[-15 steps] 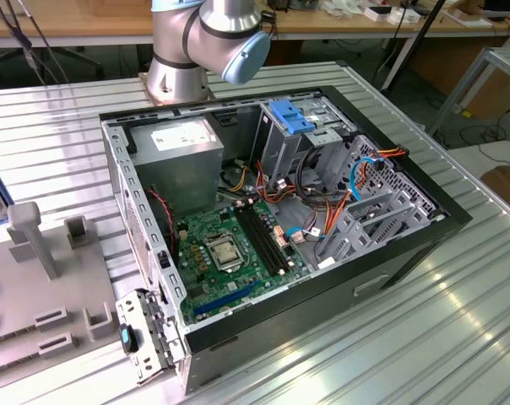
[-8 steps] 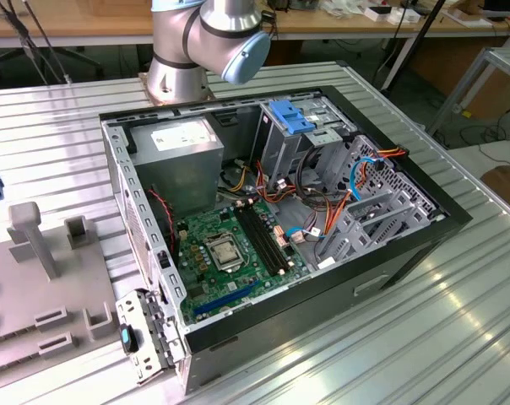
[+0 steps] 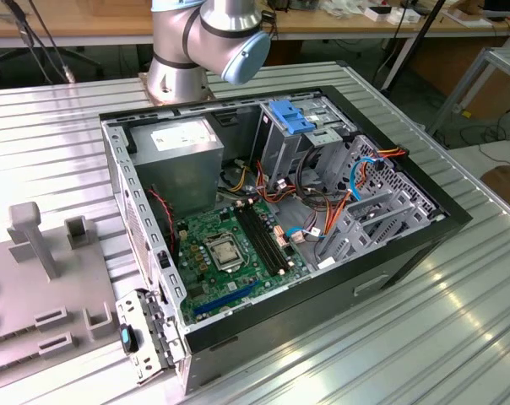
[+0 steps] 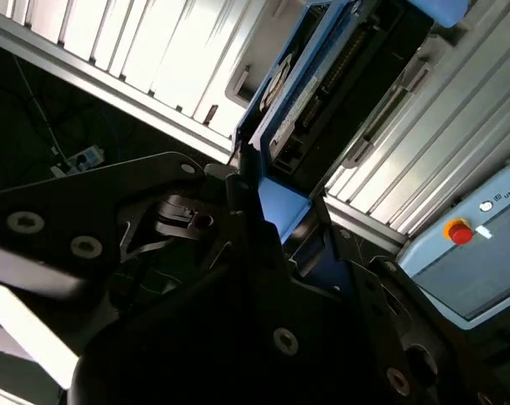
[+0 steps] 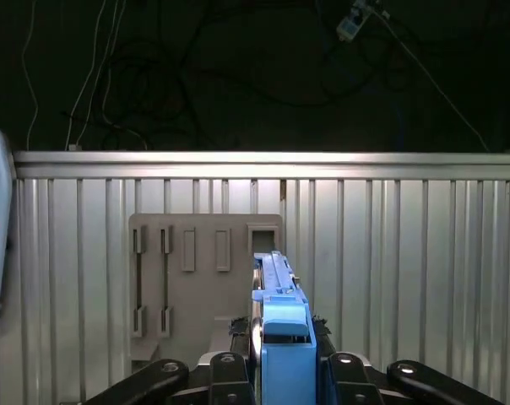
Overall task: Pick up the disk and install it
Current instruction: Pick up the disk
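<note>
- In the first wrist view the claw (image 5: 280, 350) sat narrow around the disk (image 5: 272, 278). A dark finger pressed each flat side, and a blue side rail faced the camera.
- The disk stood on edge in that grip, with its long axis running straight out from the claw, away from the wrist.
- Beyond it lay a grey slotted fixture plate (image 5: 196, 278) on the ribbed counter (image 5: 407, 278). I could not tell whether the disk's far end touched the plate or hung clear of it.
- The second wrist view gave the slanted side-on look. It showed the disk's (image 4: 310, 93) dark body and blue rail reaching out past the claw (image 4: 280, 215), over the same ribbed metal.
- The exterior view supplied the destination. The open computer case (image 3: 382, 274) rested on the counter (image 3: 407, 337), with a blue bracket (image 3: 290, 116) at its drive cage.
- A grey fixture (image 3: 35, 278) lay toward the exterior view's left. If that was the plate under the disk, the drive cage lay well apart from it, toward the exterior view's right.
</note>
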Controlling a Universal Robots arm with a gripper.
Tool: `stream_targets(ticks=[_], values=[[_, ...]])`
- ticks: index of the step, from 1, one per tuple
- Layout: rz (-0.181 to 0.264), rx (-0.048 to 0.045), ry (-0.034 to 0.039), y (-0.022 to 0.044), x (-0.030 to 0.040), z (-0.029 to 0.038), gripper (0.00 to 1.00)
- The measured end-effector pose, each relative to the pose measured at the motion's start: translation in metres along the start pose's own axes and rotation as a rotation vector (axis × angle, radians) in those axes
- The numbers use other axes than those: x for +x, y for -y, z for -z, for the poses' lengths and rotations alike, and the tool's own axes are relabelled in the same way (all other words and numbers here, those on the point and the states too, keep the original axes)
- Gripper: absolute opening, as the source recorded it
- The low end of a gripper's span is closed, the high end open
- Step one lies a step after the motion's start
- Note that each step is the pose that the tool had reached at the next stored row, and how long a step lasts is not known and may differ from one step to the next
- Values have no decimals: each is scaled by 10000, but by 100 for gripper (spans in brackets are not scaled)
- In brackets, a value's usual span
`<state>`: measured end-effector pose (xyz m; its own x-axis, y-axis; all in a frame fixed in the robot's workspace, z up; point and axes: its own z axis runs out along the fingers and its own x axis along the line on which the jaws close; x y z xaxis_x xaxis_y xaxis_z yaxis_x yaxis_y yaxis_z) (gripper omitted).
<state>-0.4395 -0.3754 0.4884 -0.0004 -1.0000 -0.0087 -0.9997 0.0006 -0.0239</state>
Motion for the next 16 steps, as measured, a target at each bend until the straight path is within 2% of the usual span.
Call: stream_targets(ticks=[2,6,9,10,13,16], values=[[0,1,1,2,-1,77,37],[0,0,0,6,-3,289,37],[-1,1,0,12,-5,519,37],[0,0,0,13,-5,565,37],[-1,2,1,16,-6,565,37],[0,1,0,103,-5,563,37]])
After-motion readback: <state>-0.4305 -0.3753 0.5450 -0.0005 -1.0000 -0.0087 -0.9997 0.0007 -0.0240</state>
